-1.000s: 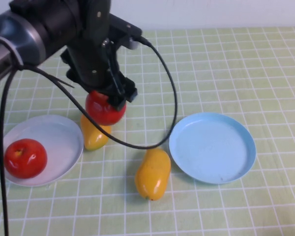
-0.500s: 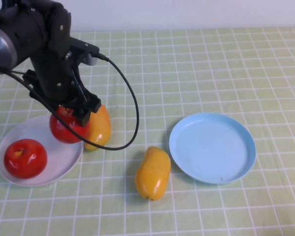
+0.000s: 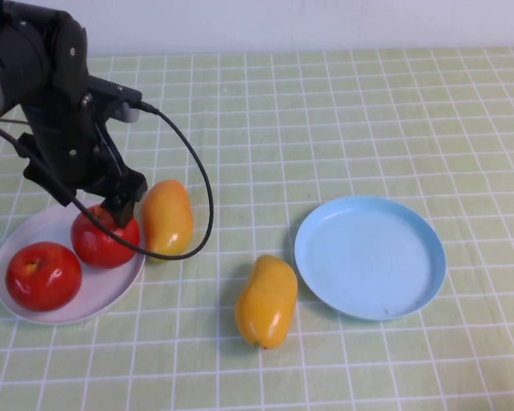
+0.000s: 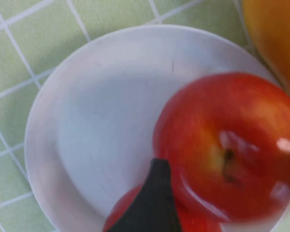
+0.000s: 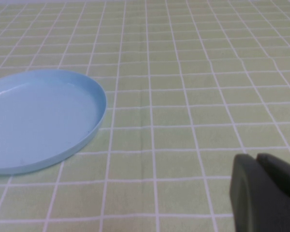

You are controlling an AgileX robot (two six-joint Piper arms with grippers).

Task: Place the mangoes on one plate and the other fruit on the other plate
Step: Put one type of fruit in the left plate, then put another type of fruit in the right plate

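My left gripper [image 3: 108, 221] is opening around a red apple [image 3: 105, 239], releasing it low over the right part of the white plate [image 3: 116, 279]. In the left wrist view this apple [image 4: 229, 145] fills the space beside one dark finger [image 4: 152, 203], above the white plate [image 4: 101, 121]. The second apple [image 3: 43, 274] lies on the plate's left part. One mango [image 3: 167, 217] lies right beside the plate, close to the apple being released. The other mango [image 3: 266, 300] lies left of the empty light blue plate [image 3: 370, 257]. My right gripper [image 5: 257, 160] is shut, empty, above bare cloth beside the blue plate [image 5: 38, 116].
A green checked cloth [image 3: 351, 120] covers the whole table. The left arm's black cable [image 3: 201, 197] loops over the mango beside the white plate. The right arm is outside the high view.
My left gripper has carried the apple leftward and down, from above the nearer mango to low over the white plate. That mango is now uncovered. Nothing else moved.
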